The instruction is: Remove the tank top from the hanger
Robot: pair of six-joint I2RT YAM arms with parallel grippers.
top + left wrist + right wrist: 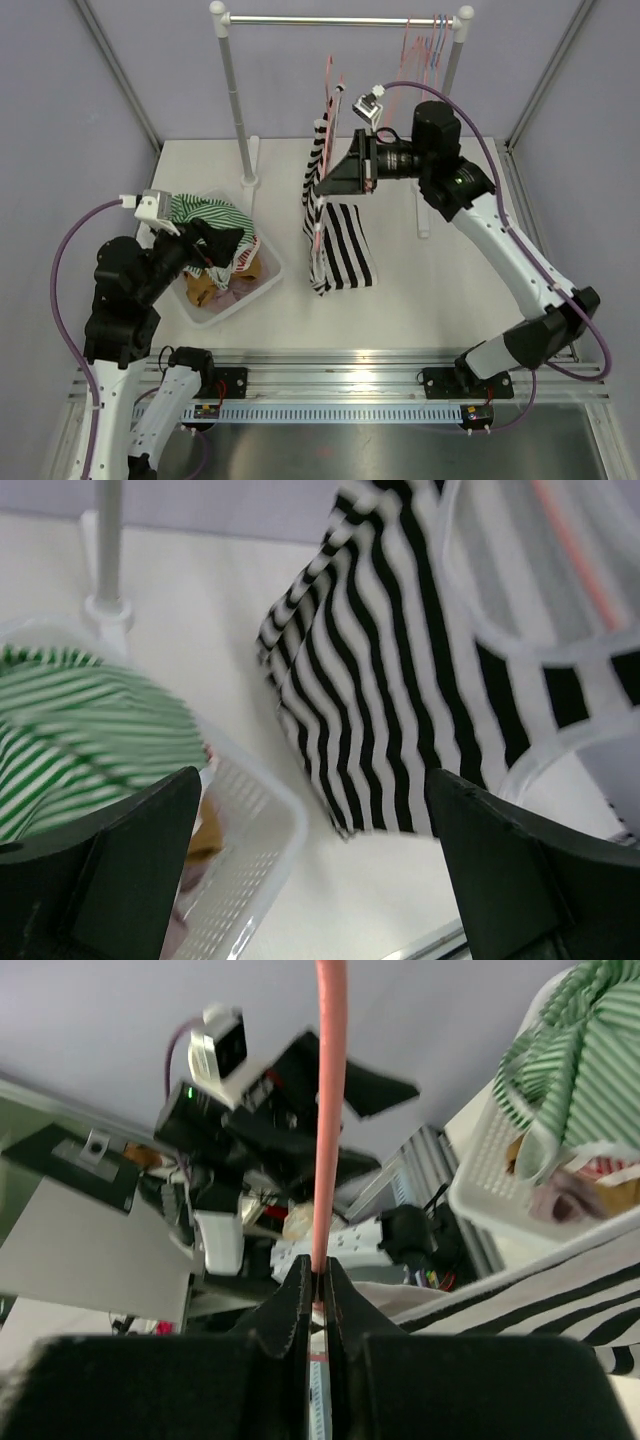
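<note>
— White tabletop (420,300), pale lilac walls, a clothes rail (340,19) across the far side. Where is the tank top?

— The black-and-white striped tank top (340,250) hangs mid-table on a pink hanger (331,90), off the rail. Whether its lower edge touches the table I cannot tell.

— Who has the hanger?

— The right gripper (318,1280). That arm rises from its near-right base, bends at the elbow and reaches left with the wrist roughly level. Its jaws are pressed together on the hanger's thin pink wire.

— And the other arm?

— Folded up at the near left, gripper pointing right. The left gripper (228,240) hovers over a clear basket (262,280) of clothes, a green-striped garment (205,212) on top. Its fingers (130,880) are spread wide, holding nothing, well apart from the tank top
</note>
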